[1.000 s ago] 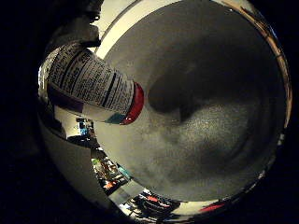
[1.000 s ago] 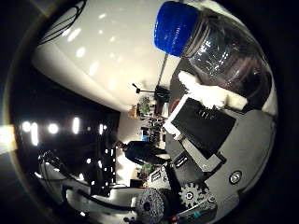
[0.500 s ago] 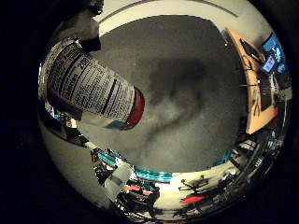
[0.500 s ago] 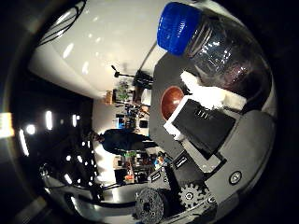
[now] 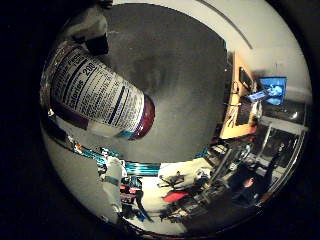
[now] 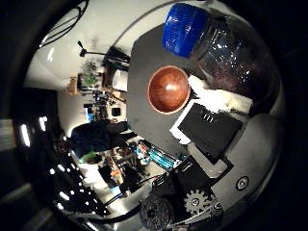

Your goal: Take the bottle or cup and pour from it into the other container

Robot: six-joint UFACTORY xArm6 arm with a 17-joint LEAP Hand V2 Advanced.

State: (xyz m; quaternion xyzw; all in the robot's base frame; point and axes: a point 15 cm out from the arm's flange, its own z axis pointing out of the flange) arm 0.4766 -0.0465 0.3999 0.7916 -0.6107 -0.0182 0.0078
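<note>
My right hand has its white and black fingers curled round a clear bottle with a blue cap, held close to the palm. The little finger side palm view shows the bottle's printed label and a red band at its end, above the grey table. A brown wooden bowl stands upright on the grey table, beside and below the bottle's capped end. I cannot tell what is in the bottle.
The table's edge curves near the bowl. Beyond it lies a room with a desk and a lit screen, chairs and shelves.
The camera has swung with the hand: the bowl has come fully into the thumb side view, and more of the room shows past the table's edge. The bottle stays in the hand.
</note>
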